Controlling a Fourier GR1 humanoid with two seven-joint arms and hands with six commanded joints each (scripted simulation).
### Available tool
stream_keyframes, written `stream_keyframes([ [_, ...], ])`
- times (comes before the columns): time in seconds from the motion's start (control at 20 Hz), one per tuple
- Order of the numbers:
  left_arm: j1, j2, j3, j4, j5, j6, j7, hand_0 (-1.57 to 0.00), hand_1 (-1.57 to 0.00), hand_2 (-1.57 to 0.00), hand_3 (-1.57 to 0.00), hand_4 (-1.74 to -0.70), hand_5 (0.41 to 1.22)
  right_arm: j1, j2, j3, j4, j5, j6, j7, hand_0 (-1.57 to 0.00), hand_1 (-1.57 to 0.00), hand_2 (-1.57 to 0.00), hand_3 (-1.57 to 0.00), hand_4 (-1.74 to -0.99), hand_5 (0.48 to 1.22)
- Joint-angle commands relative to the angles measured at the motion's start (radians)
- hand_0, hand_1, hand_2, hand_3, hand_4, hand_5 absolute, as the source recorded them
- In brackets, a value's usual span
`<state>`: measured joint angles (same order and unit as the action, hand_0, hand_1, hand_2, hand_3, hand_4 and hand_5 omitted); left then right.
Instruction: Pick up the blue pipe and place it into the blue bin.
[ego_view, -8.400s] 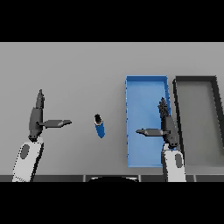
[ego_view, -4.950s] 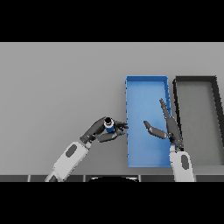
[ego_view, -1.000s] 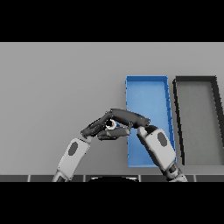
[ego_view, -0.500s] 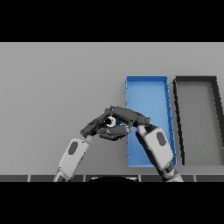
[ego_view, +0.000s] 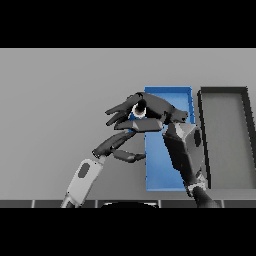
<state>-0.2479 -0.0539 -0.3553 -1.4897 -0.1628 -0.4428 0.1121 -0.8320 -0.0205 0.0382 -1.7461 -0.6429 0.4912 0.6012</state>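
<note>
Both hands beside blue bin (ego_view: 167, 92) rim

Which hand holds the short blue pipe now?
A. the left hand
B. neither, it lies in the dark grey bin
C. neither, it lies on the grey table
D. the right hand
D: the right hand has its fingers curled round the short blue pipe, beside the blue bin; the left hand sits below, apart from it.

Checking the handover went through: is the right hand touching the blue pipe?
Touching. In the head view the right hand has its fingers curled round the blue pipe, whose open end shows between them, at the blue bin's left edge.
</note>
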Motion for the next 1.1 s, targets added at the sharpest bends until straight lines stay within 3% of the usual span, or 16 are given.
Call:
stream_keyframes([
  [0.0,0.010,0.006,-0.004,-0.010,0.002,-0.006,-0.010,0.00,0.00,0.00,0.00,-0.95,0.474,-0.046,-0.009,-0.027,0.018,-0.008,-0.031,-0.007,-1.57,-1.57,-1.57,-1.57,-1.497,1.221],
  [0.15,0.012,0.013,-0.003,-0.025,0.005,-0.009,-0.020,0.00,0.00,0.00,0.00,-0.95,0.468,-0.139,-0.062,-0.119,0.100,0.029,-0.097,-0.055,-1.57,-1.57,-1.57,-1.57,-1.498,1.221],
  [0.25,0.030,0.020,-0.007,-0.042,0.002,-0.007,-0.024,0.00,0.00,0.00,0.00,-0.95,0.466,-0.178,-0.105,-0.161,0.174,0.080,-0.081,-0.094,-1.57,-1.57,-1.57,-1.57,-1.498,1.221],
  [0.4,0.043,0.023,-0.004,-0.065,0.011,-0.004,-0.004,0.00,0.00,0.00,0.00,-0.95,0.472,-0.167,-0.142,-0.207,0.252,0.186,-0.098,-0.141,-1.57,-1.57,-1.57,-1.57,-1.498,1.221],
  [0.6,0.029,0.024,0.008,-0.046,0.007,0.001,0.002,0.00,0.00,0.00,0.00,-0.95,0.470,-0.104,-0.188,-0.255,0.324,0.265,-0.083,-0.117,-1.57,-1.57,-1.57,-1.57,-1.499,1.221],
  [0.75,0.029,0.034,0.013,-0.045,0.005,0.000,-0.028,0.00,0.00,0.00,0.00,-0.94,0.463,-0.050,-0.180,-0.258,0.365,0.344,-0.093,-0.105,-1.57,-1.57,-1.57,-1.57,-1.499,1.221],
  [0.95,0.025,0.045,0.011,-0.031,-0.013,0.004,-0.049,0.00,0.00,0.00,0.00,-0.93,0.460,0.035,-0.192,-0.272,0.361,0.413,-0.098,-0.039,-1.57,-1.57,-1.57,-1.57,-1.500,1.221],
  [1.05,0.012,0.040,0.016,-0.027,-0.013,0.009,-0.051,0.00,0.00,0.00,0.00,-0.93,0.463,0.097,-0.169,-0.263,0.342,0.459,-0.123,-0.004,-1.57,-1.57,-1.57,-1.57,-1.500,1.221],
])
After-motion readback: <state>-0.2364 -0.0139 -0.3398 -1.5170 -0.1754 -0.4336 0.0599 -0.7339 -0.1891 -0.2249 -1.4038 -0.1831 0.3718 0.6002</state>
